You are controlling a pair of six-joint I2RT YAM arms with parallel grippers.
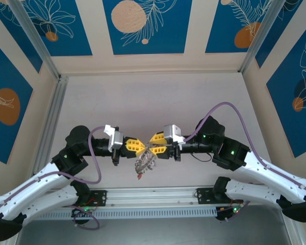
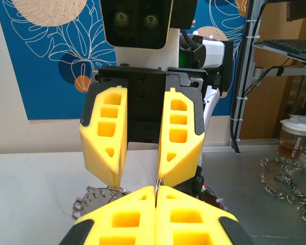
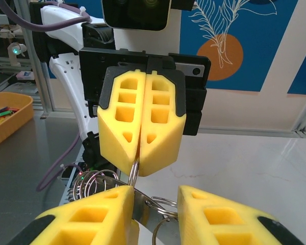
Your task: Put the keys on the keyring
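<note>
- Yellow-fingered left gripper clenches the keyring high above the tabletop, its rim mostly hidden.
- Jaws of the right gripper stand apart; contact unclear.

An orange bin of small coloured bits sits at my right wrist view's left edge. A lidded cup stands at my left wrist view's right edge.

The left end effector and right end effector stand nearly tip to tip. The keyring hangs between and beneath them, barring passage. On their far side the desk lies open.
</note>
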